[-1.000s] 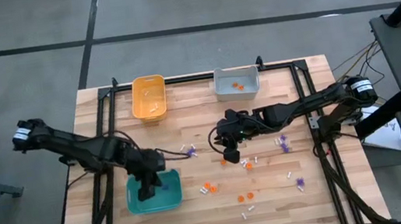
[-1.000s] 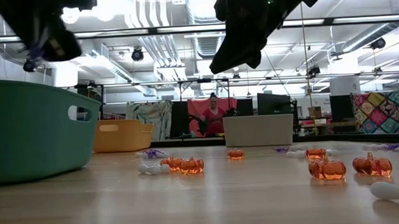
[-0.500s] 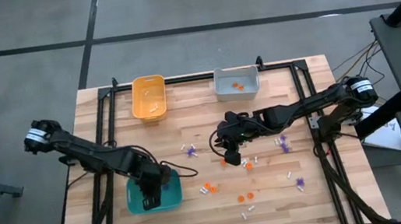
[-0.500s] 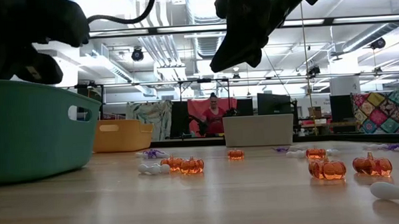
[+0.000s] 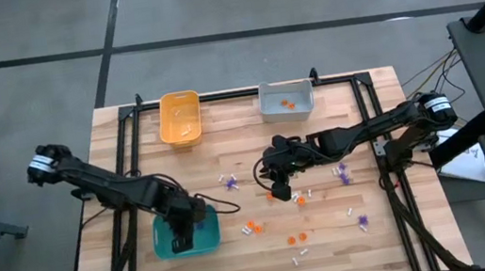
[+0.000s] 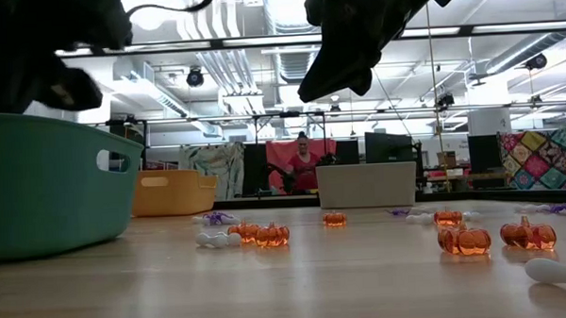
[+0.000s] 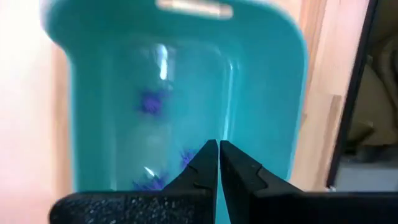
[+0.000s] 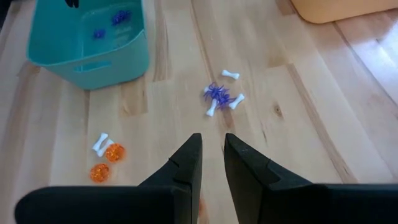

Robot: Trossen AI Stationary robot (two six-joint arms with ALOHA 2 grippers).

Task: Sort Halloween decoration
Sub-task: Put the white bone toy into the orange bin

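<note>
Purple spiky trinkets (image 5: 343,174), orange roundish ones (image 5: 254,227) and small white ones (image 8: 231,74) lie scattered on the wooden table. A few purple ones (image 7: 151,102) lie in the teal bin (image 5: 191,242). My left gripper (image 7: 217,149) hangs shut over that bin's inside, pointing steeply down, with nothing showing between its tips. My right gripper (image 8: 212,146) hovers above the table's middle (image 5: 279,190). Its fingers stand a narrow gap apart, with nothing showing between them.
A yellow bin (image 5: 179,118) and a grey bin (image 5: 286,101) holding orange trinkets stand at the far edge. Black frame rails (image 5: 127,161) run along both sides of the table. Beyond the table a person (image 6: 304,163) sits in the room.
My left gripper has sunk toward the teal bin and gone a little toward the table's near edge, tipping steeper. It has stayed shut.
</note>
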